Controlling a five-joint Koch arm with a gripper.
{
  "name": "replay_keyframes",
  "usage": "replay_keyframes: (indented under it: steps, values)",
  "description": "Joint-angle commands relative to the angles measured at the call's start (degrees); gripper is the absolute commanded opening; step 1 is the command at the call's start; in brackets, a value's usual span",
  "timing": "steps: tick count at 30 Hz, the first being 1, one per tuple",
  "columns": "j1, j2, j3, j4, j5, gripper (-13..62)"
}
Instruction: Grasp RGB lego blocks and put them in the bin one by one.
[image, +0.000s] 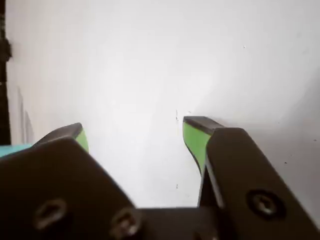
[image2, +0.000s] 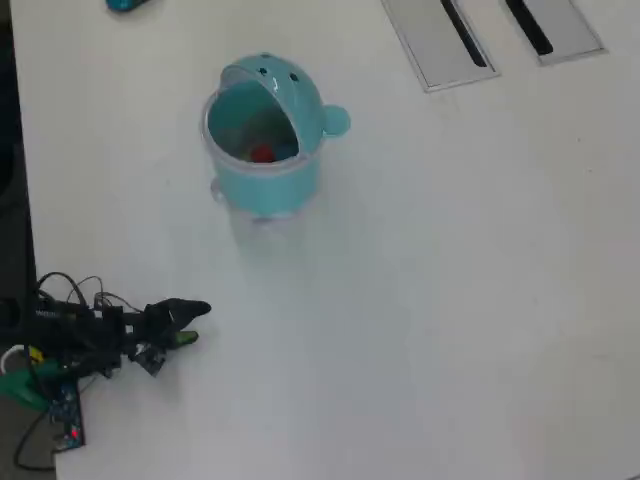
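I see my end effector (image: 135, 132) partly open and empty over bare white table (image2: 450, 300), well apart from the teal whale-shaped plastic bin (image2: 265, 180); a small red block (image2: 262, 153) lies inside.

- Both views are bright and evenly lit; the white table (image2: 450, 300) looks washed out, nearly without texture.
- In the wrist view the gripper (image: 135, 131) body is close and blurred, its screws soft (only the 2 green-faced tips keep a fairly crisp edge).
- A soft grey shadow spreads right of the right-hand tip.
- In the overhead view the bin (image2: 262, 135) casts a faint, diffuse shadow toward the bottom of the picture.
- The overhead picture is slightly soft throughout.
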Motion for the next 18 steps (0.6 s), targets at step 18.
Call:
replay_keyframes:
  steps: [18]
  values:
    - [-0.26, 2.37, 4.04, 3.25, 6.59, 34.5]
